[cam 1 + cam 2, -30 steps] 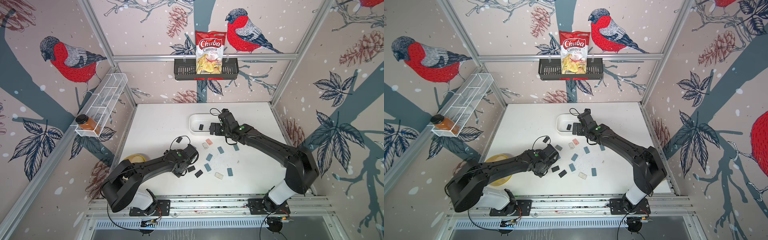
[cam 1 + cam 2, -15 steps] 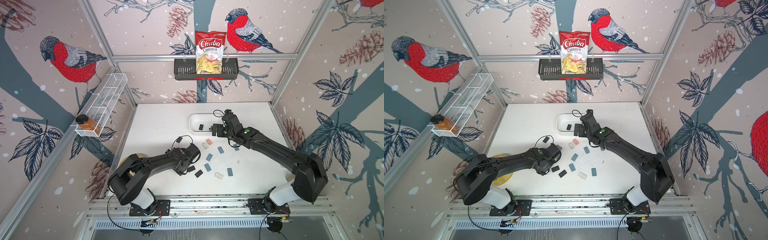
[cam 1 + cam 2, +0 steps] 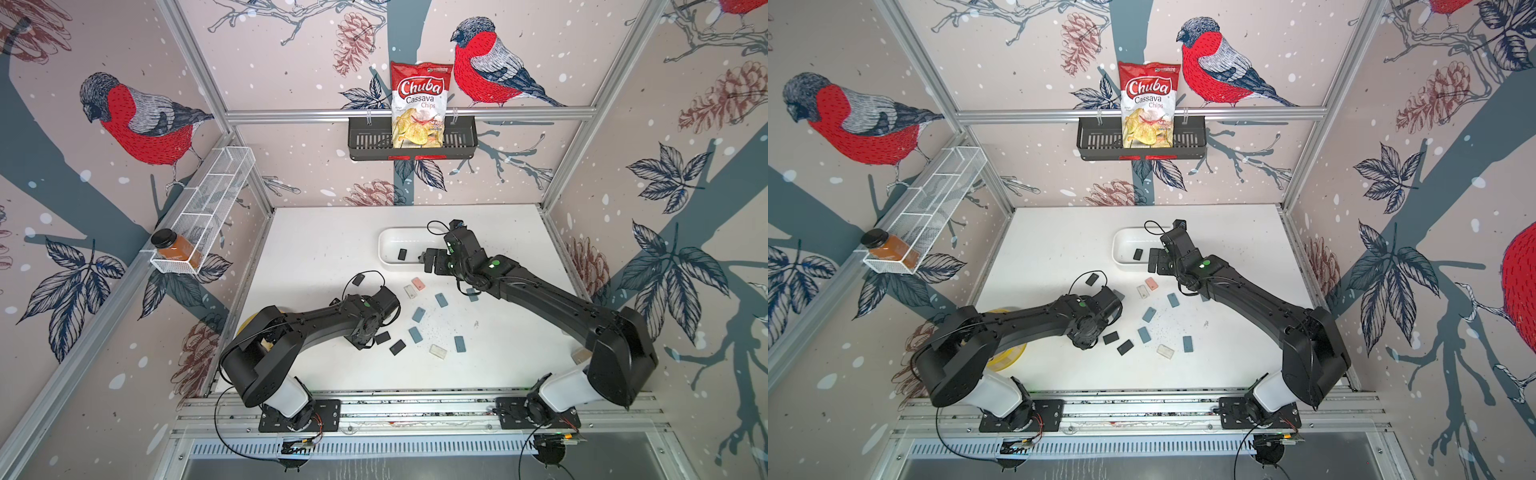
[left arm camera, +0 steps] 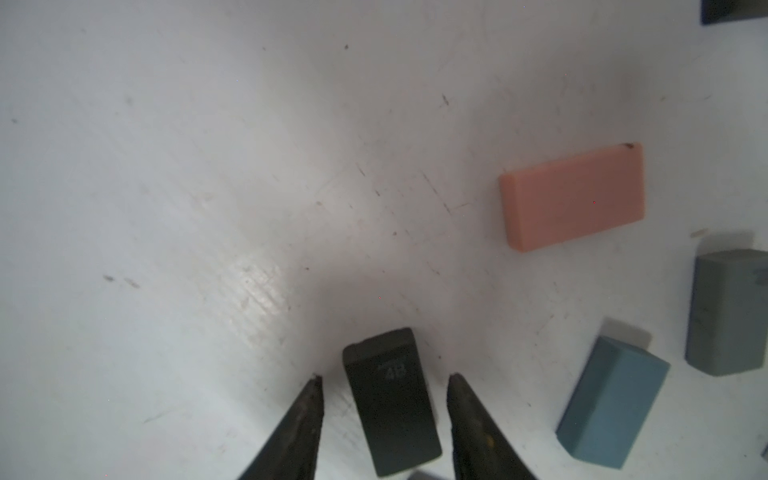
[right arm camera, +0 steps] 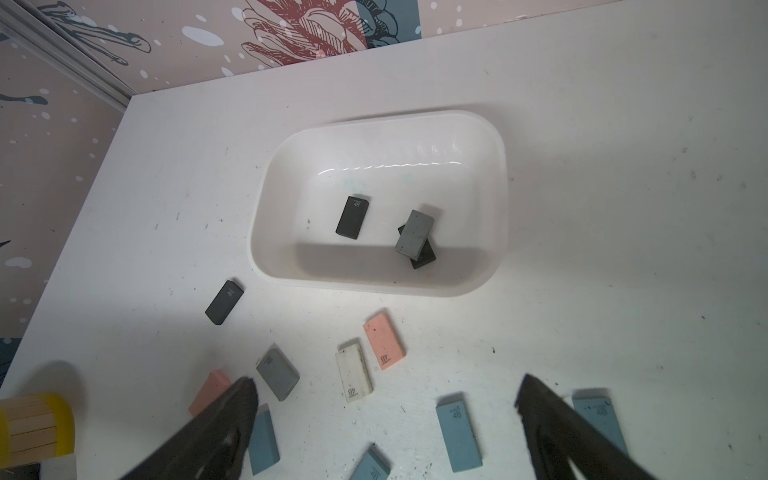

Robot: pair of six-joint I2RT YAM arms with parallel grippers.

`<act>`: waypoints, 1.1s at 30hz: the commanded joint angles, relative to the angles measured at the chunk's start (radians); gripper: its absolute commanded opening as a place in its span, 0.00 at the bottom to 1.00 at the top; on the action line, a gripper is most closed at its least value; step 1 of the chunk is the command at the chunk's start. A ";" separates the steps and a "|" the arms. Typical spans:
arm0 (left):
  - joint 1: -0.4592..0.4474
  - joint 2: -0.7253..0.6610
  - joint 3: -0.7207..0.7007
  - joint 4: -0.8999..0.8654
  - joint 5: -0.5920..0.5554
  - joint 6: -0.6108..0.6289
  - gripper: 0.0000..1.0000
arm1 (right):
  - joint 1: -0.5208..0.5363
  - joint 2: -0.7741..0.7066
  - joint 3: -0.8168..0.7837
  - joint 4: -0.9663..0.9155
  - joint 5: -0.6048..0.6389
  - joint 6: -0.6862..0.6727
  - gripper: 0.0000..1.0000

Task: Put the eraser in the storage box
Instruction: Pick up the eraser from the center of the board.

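In the left wrist view a black eraser (image 4: 390,399) lies flat on the white table. My left gripper (image 4: 385,380) straddles it, open, with a narrow gap on each side. In both top views the left wrist (image 3: 365,328) hides these fingers and that eraser. The storage box (image 3: 390,243) (image 3: 1121,249) (image 5: 266,208) sits at the back centre. It holds a black eraser (image 5: 352,217) and a grey eraser (image 5: 414,232) resting on another black one. My right gripper (image 3: 432,262) (image 5: 385,384) hovers at the box's near right end, wide open and empty.
Loose erasers lie between the arms: pink (image 3: 417,284), white (image 3: 410,291), several blue (image 3: 441,299), black (image 3: 397,347). Another black one (image 3: 358,279) lies left of the box. A yellow object (image 3: 1005,357) sits under the left arm. A black basket (image 3: 365,141) and a wire rack (image 3: 208,199) hang on the walls.
My left gripper's fingers have drawn closer together around the black eraser. The right gripper has stayed wide open near the box, shifting only slightly.
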 commanded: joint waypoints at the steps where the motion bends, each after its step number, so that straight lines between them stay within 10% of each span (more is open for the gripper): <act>1: 0.010 0.023 -0.012 0.010 0.026 0.010 0.49 | 0.004 -0.001 -0.001 0.018 0.011 0.009 1.00; 33: 0.011 0.070 -0.009 0.085 0.105 0.109 0.28 | 0.013 -0.038 -0.035 0.020 0.021 0.020 1.00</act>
